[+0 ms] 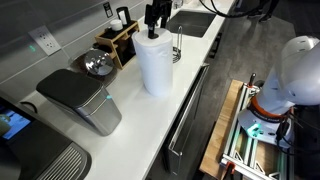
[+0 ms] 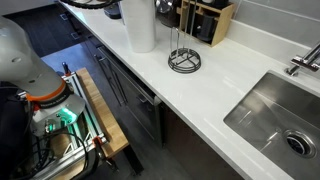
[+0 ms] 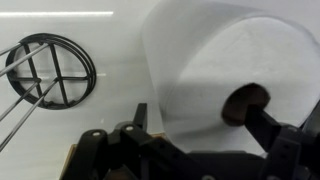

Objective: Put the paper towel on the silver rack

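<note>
Towel [image 1: 155,65] stands upright on the counter [image 2: 220,80], upper centre of frame. Long axis is vertical, core hole facing up. Pincer [image 1: 156,28] sits right above it, fully open, holding nothing. In the wrist view one finger [image 3: 270,128] is at the core and the other is outside the wall. We'd pinch the wall, lift straight and keep it vertical over the rack [image 2: 184,60] just beside.

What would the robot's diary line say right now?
paper towel: upright on counter, not racked | silver rack: bare, beside towel | gripper: open, at towel's top
</note>
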`<state>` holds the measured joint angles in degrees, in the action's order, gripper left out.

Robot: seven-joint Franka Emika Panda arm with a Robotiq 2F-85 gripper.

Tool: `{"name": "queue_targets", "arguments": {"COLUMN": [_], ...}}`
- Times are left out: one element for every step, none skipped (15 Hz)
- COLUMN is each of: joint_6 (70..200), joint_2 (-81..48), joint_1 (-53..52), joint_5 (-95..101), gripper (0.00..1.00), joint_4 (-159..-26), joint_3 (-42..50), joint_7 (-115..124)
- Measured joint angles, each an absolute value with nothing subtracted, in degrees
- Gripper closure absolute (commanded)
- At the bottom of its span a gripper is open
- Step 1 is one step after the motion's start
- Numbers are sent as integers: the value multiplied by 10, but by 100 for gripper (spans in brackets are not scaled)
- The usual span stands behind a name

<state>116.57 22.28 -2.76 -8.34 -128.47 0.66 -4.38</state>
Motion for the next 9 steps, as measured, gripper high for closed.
{"name": "queue_targets", "arguments": {"joint_6": [1166, 1166, 1166, 1166, 1166, 1166, 1166, 1166, 1166], "joint_2": [223, 223, 223, 223, 223, 223, 223, 223, 224], "joint_1": [-28, -28, -28, -28, -28, -28, -28, -28, -28], "joint_5": [-83, -83, -83, -83, -83, -83, -83, -83, -83], "gripper": [0, 0, 20, 25, 32, 42, 50, 56, 65], "joint_4": [-1287, -1289, -1291, -1293, -1294, -1295, -1295, -1296, -1296], "joint_3": [8, 9, 10, 11, 12, 13, 13, 13, 14], "joint_7": [-45, -46, -46, -46, -47, -48, -48, -49, -49]}}
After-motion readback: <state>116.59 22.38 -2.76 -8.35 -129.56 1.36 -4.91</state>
